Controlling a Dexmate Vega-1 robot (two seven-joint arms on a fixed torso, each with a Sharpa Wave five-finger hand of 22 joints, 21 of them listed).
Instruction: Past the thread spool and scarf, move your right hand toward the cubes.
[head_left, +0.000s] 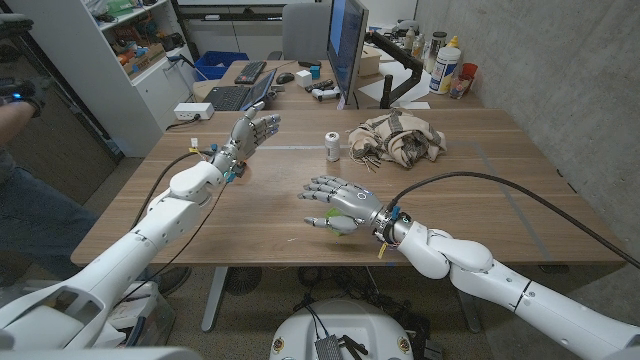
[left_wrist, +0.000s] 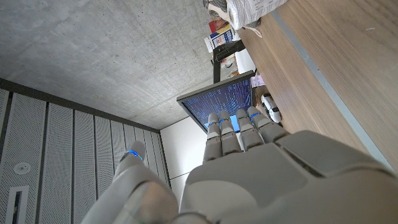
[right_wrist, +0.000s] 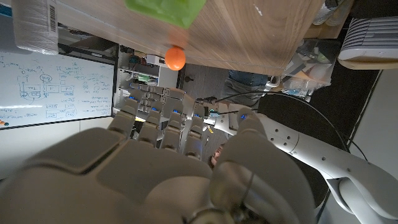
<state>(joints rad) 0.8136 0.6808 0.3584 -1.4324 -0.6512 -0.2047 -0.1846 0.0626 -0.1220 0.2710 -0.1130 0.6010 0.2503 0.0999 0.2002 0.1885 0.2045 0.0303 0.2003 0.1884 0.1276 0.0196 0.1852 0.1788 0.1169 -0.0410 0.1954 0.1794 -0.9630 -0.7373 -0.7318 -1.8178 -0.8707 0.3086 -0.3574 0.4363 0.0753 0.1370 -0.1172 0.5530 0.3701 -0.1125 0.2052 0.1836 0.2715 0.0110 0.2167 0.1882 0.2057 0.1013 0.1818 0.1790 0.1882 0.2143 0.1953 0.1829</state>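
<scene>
Right now, quick notes:
R hand (head_left: 338, 199): low over the table's (head_left: 500, 215) near-middle, back up, fingers spread toward the robot's left, holding nothing.
Cubes: a green block (head_left: 339, 224) sits just under/beside the R hand's near edge; can't tell if touching. In the R wrist view the green block (right_wrist: 165, 10) lies on the wood w/ a small orange ball-like thing (right_wrist: 175, 58) at the table's rim beyond it.
Thread spool (head_left: 333, 146): upright, farther back, well apart from the R hand.
Scarf (head_left: 398, 139): beige heap beside the spool, on the robot's right side of it.
L hand (head_left: 251, 132): raised over the far-left part of the table, fingers apart, nothing in it.
Monitor (head_left: 346, 45): behind the table, screen lit blue.
Person (head_left: 22, 190): at the left edge, partly seen.
</scene>
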